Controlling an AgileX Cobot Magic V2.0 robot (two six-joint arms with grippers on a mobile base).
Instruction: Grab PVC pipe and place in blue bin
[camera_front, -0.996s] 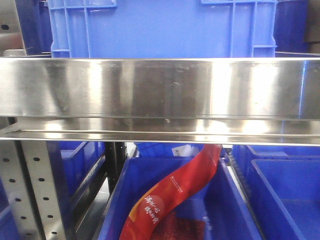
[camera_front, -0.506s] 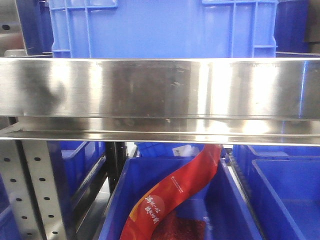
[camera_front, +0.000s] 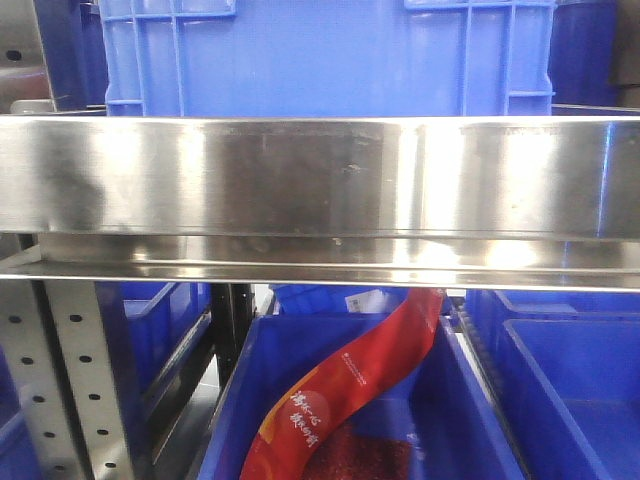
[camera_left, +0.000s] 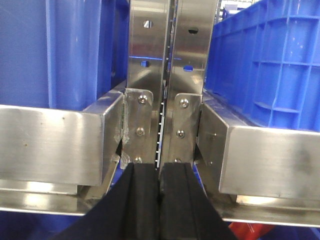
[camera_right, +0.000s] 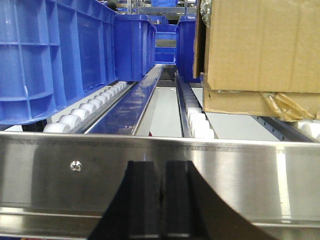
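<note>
Steel shelving (camera_front: 320, 180) is filling the frame centre while both clenched grippers, left (camera_left: 160, 200) and right (camera_right: 161, 200), should be searching for the unseen pipe first.

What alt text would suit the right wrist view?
The right gripper, fingers closed and empty, faces a steel rail. Beyond it, roller lanes run back between blue bins on the left and a cardboard box on the right.
</note>
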